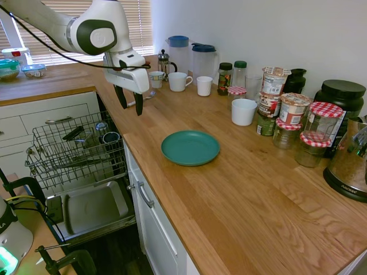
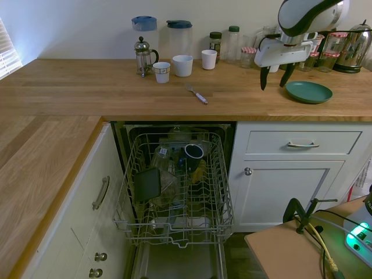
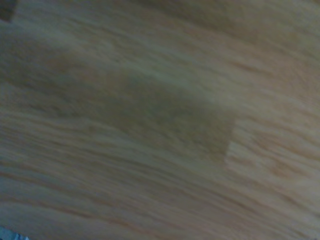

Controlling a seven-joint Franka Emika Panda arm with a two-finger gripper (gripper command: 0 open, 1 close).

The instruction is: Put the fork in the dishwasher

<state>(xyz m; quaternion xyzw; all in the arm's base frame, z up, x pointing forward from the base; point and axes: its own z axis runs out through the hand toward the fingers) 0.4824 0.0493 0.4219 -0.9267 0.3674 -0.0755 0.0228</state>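
Hanging above the wooden worktop (image 1: 241,189), the gripper (image 1: 129,102) is pointing its two dark fingers downward, spread well apart and holding nothing. In the second exterior view the gripper (image 2: 272,75) is sitting over the counter between the fork (image 2: 197,94) and the green plate (image 2: 308,92), nearer the plate.

The fork is lying flat on the worktop, in front of the small patterned cup (image 2: 161,72) and just beside the counter edge above the dishwasher (image 2: 174,192). In the first exterior view most of the fork (image 1: 149,94) is showing between and past the gripper's fingers.

The dishwasher is standing open below the counter, its grey wire rack (image 1: 74,149) pulled out over the lowered inner door panel (image 1: 94,207). A dark mug (image 2: 193,152) is sitting in the rack.

Writing: the jars (image 1: 287,109) behind the plate are carrying printed labels, too small to read. Faint lettering is showing on the metal kettle (image 1: 350,166), not legible.

View differences: the first exterior view is showing the red-checked jar lids (image 1: 325,109) and the black tub (image 1: 342,94) clearly; the second is showing the rack's contents from the front, plus the French press (image 2: 143,56) and two blue-lidded jugs (image 2: 178,38). The wrist view is giving only blurred wood grain (image 3: 160,120), with a darker shadow patch across it.
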